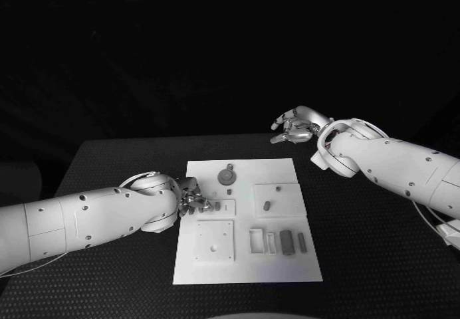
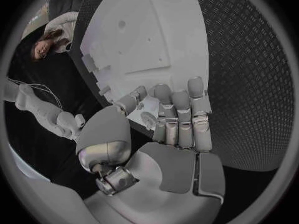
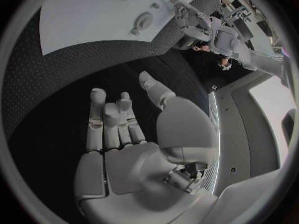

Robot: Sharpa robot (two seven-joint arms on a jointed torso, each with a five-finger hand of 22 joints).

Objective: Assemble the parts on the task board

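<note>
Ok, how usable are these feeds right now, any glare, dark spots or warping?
Head view: the task board is bright against the dark table, detail near the left hand is small. Both wrist views: fisheye bends the board's edges, and the right hand shows sharply.

The head camera looks down at a slant on the bench (image 1: 115, 159) from above and some way off. Each wrist camera sits close behind its own hand, facing along the fingers. All three views share the white board (image 1: 247, 266) (image 2: 143, 30) (image 3: 81, 15).
</note>
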